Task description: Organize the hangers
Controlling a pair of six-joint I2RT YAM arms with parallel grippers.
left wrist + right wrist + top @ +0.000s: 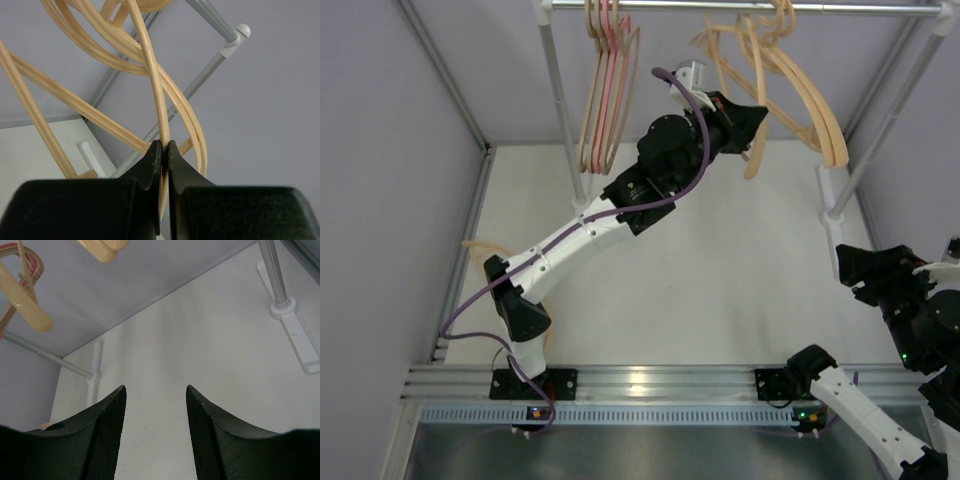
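Left of the left gripper point(758, 118), a neat pink-and-tan bunch of hangers point(608, 90) hangs hooks-up on the rail point(860, 9). This gripper is pinched tight on one thin beige hanger point(159, 100), whose bar runs nearly upright from the jaws, crossing its neighbours point(75, 100). Pulling may drag those off, or the slim bar may swivel. Far right, the right gripper point(155, 395) is half open, empty.

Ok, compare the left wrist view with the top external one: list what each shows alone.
Left wrist only: the left end effector pinched shut on the thin bar of one beige hanger. Top external only: pink-and-beige hangers hung left on the metal rail, a hanger on the table, the right arm. Both: the tangled beige hangers and that rail.
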